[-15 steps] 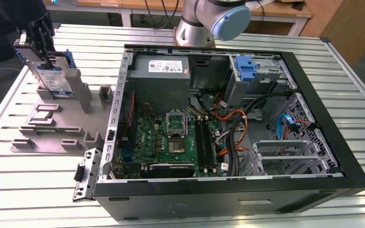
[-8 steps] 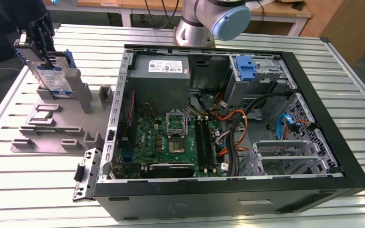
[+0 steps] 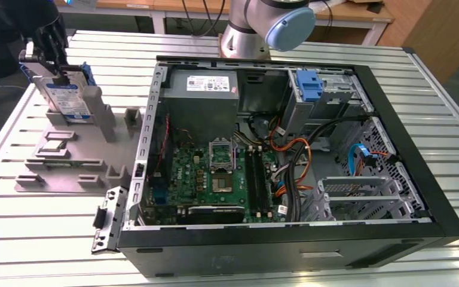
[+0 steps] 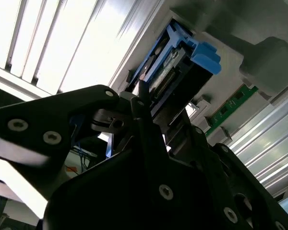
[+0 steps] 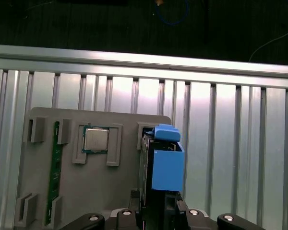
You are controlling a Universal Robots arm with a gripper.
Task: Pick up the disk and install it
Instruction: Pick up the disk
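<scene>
The disk [image 3: 64, 95], a silver drive with a blue-and-white label in a blue bracket, stands on edge at the back of the grey fixture plate [image 3: 78, 161], at the exterior view's left. My gripper [image 3: 48, 64] comes down on its top edge, black fingers on either side but not yet shut on it. In the first wrist view the disk [image 5: 166, 165] is edge-on, its blue bracket facing the camera, between my fingers [image 5: 134, 211]. In the second wrist view the disk [image 4: 182, 67] runs away from between my two fingers.
The open computer case [image 3: 421, 179] lies at the exterior view's right, with its motherboard [image 3: 213, 173], grey power supply [image 3: 201, 89], a lone blue bracket [image 3: 309, 84] and a metal drive cage [image 3: 357, 191]. The fixture plate also holds a processor [image 5: 95, 139] and a memory stick [image 5: 53, 172].
</scene>
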